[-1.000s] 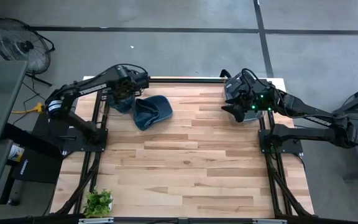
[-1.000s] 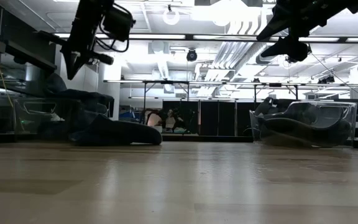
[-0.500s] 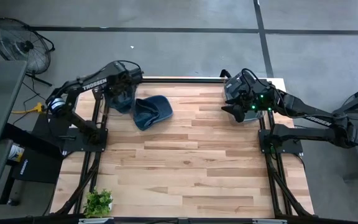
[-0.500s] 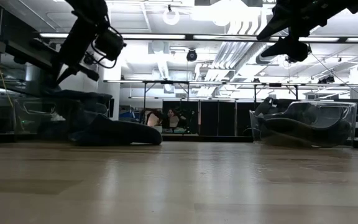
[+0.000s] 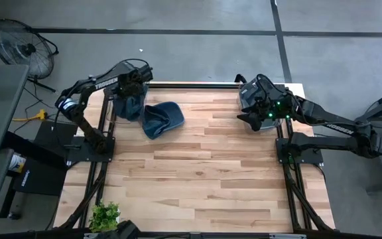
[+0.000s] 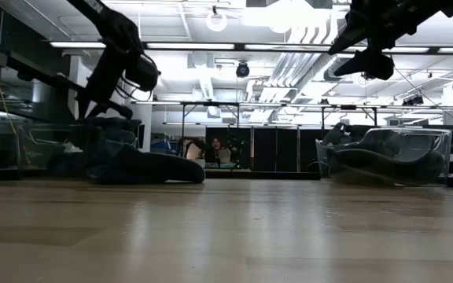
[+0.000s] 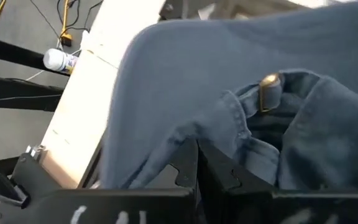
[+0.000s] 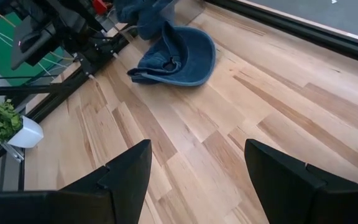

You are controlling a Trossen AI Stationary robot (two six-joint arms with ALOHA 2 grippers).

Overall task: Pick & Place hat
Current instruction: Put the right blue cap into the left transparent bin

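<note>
The left gripper, fingers together with nothing clearly between them, hangs over a bin of blue denim hats at the table's far left corner; it should open, drop straight and pinch a fabric fold. Another denim hat lies just beside. Far right, the right gripper waits partly open

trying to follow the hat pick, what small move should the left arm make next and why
Probably lower a little further and close on fabric. The left gripper hangs over the clear bin holding blue hats, its fingers nearly together above the cloth, apparently gripping nothing. The right gripper waits open.
</note>
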